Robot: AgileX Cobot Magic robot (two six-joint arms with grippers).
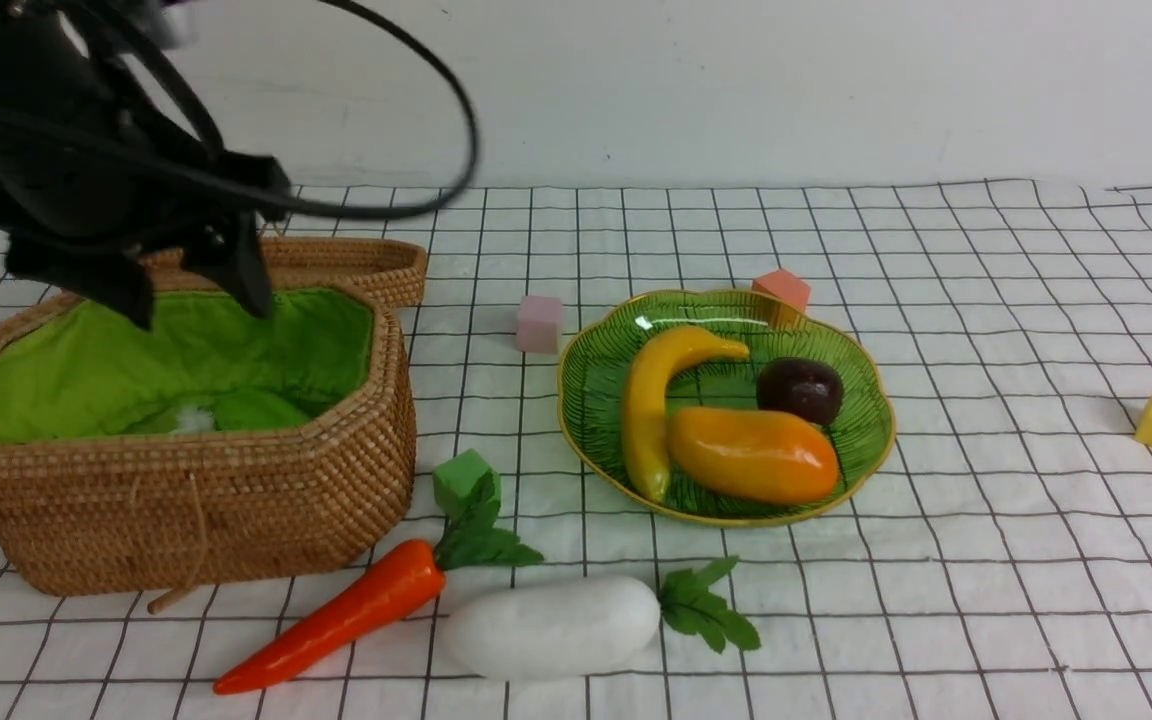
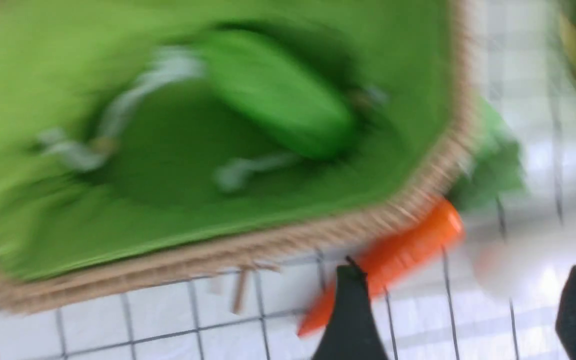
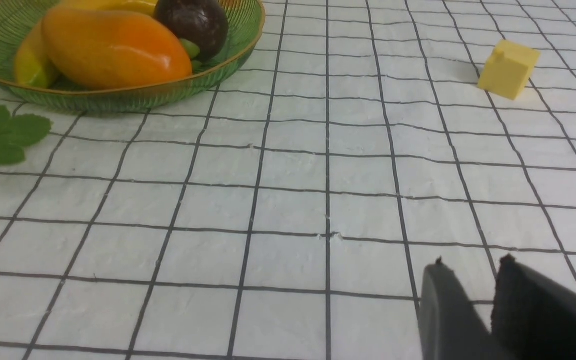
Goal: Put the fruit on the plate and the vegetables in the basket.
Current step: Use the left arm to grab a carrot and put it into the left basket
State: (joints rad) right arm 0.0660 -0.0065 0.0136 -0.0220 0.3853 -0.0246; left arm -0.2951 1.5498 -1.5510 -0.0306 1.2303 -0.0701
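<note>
– Left hand (image 1: pixel 199 315), upper left of the front view: how does it stand?
– Jaws apart and empty, over the basket (image 1: pixel 236 470), whose green lining already holds the pod (image 1: pixel 246 410).
– And the fruit?
– Banana (image 1: pixel 651 400), mango (image 1: pixel 751 455) and dark round fruit (image 1: pixel 801 390) lie on the plate (image 1: pixel 591 410), centre right; that half looks done.
– What remains?
– Carrot (image 1: pixel 356 610) and radish (image 1: pixel 551 625) lie on the tabletop (image 1: pixel 986 600), lower centre, just before the basket. Fetching one is probably the step in hand.
– What does that call for?
– Lowering the left hand outside the basket wall, jaws across the slanting carrot. Right hand (image 3: pixel 473 260), jaws a narrow gap apart and empty, hovers low over the tabletop.
</note>
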